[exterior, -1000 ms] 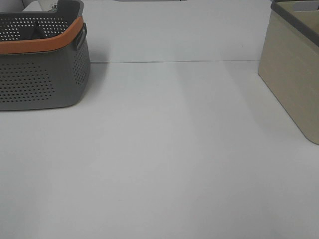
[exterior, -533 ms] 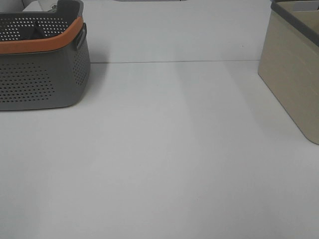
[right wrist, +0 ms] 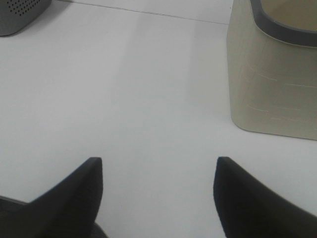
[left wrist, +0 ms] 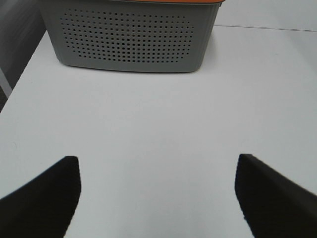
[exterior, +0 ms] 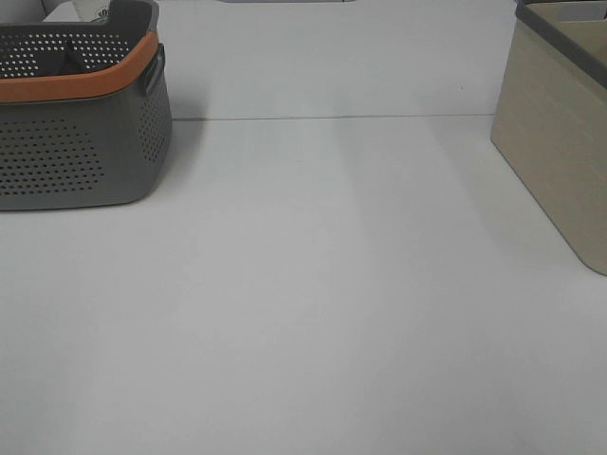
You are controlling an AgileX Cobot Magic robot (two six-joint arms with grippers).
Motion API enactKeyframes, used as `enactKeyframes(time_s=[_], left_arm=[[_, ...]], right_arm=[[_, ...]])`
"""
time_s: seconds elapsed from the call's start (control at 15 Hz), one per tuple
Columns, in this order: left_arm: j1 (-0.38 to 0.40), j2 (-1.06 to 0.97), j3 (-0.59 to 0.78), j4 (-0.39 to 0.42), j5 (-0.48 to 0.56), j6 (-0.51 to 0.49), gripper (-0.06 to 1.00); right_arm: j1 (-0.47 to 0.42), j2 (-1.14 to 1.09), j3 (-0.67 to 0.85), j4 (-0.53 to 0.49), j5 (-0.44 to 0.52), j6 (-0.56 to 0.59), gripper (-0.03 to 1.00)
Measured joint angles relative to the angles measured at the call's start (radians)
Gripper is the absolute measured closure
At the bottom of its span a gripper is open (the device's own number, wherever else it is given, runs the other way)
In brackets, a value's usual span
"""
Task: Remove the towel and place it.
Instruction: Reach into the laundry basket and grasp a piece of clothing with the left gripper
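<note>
The grey perforated basket [exterior: 85, 142] with an orange rim stands at the table's back left. A dark shape [exterior: 59, 59] lies inside it; I cannot tell whether it is the towel. No towel shows anywhere else. My left gripper [left wrist: 158, 198] is open and empty, high over bare table in front of the basket [left wrist: 129, 39]. My right gripper [right wrist: 158, 198] is open and empty over bare table, with a beige bin [right wrist: 272, 84] ahead of it on one side. Neither gripper shows in the exterior high view.
The beige bin [exterior: 560, 161] with a grey rim stands at the right edge of the white table [exterior: 313, 284]. A corner of the basket [right wrist: 20, 10] shows in the right wrist view. A seam line [exterior: 332, 118] crosses the table at the back.
</note>
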Motion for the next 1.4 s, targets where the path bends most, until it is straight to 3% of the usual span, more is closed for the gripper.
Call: enactKeyframes(time_s=[0.47, 0.73, 1.07, 1.4], left_arm=[[0.0, 0.0, 0.0, 0.013, 0.0, -0.011, 0.15], [0.0, 0.034, 0.0, 0.077, 0.0, -0.106, 0.15], [0.0, 0.211, -0.076, 0.082, -0.006, -0.114, 0.16], [0.0, 0.447, -0.192, 0.121, -0.101, -0.148, 0.18]], right_arm=[[0.0, 0.0, 0.0, 0.0, 0.0, 0.0, 0.32], [0.0, 0.0, 0.0, 0.0, 0.0, 0.0, 0.32], [0.0, 0.0, 0.0, 0.0, 0.0, 0.0, 0.32], [0.0, 0.0, 0.0, 0.0, 0.0, 0.0, 0.32]])
